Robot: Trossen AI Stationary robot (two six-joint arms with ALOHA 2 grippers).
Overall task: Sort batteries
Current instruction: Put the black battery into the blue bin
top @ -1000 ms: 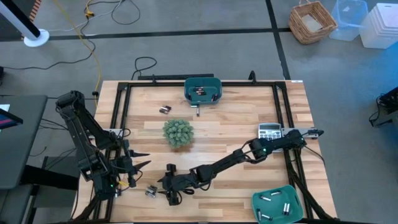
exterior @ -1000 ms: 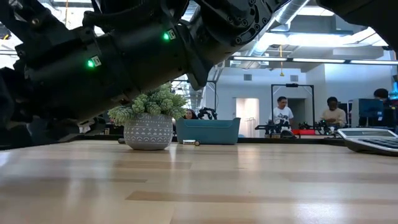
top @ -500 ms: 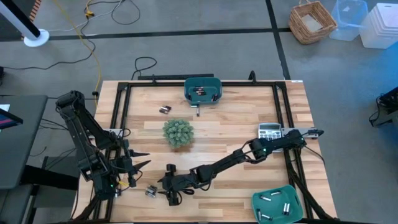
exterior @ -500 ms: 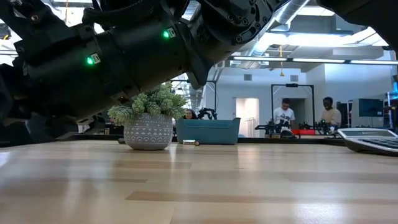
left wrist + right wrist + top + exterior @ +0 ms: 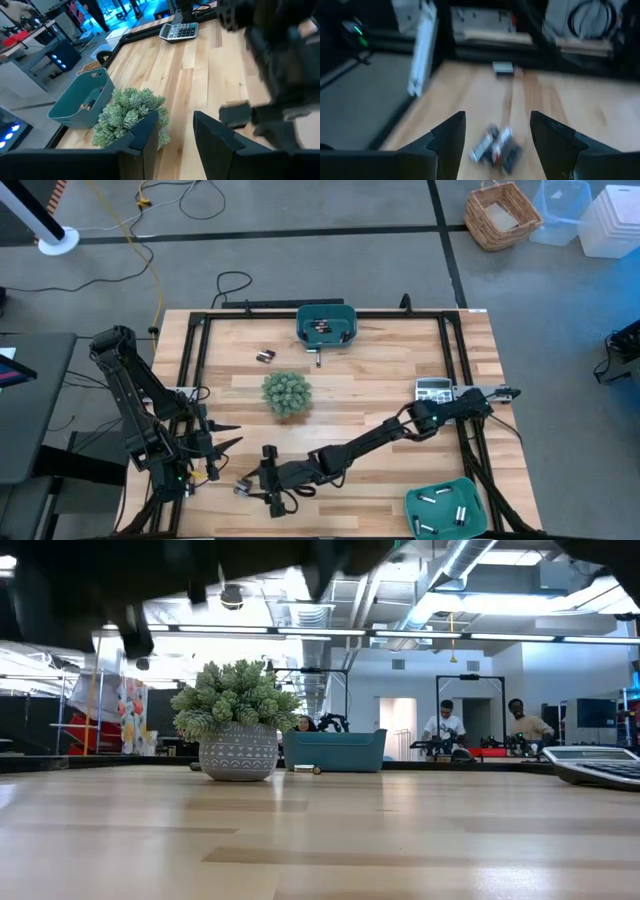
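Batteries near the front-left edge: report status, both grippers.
Right gripper open, empty, over small silvery-and-dark batteries. Left gripper parked at left edge, holding nothing. Nothing blocking.

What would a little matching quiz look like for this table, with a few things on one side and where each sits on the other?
Things:
1. potted plant
2. calculator
3. right gripper
4. teal bin with silvery batteries

Places:
A. at the table's right edge
B. at the near right corner of the table
C. between the table's middle and its left side
D. low over the loose batteries near the front left

Pairs: 1-C, 2-A, 3-D, 4-B
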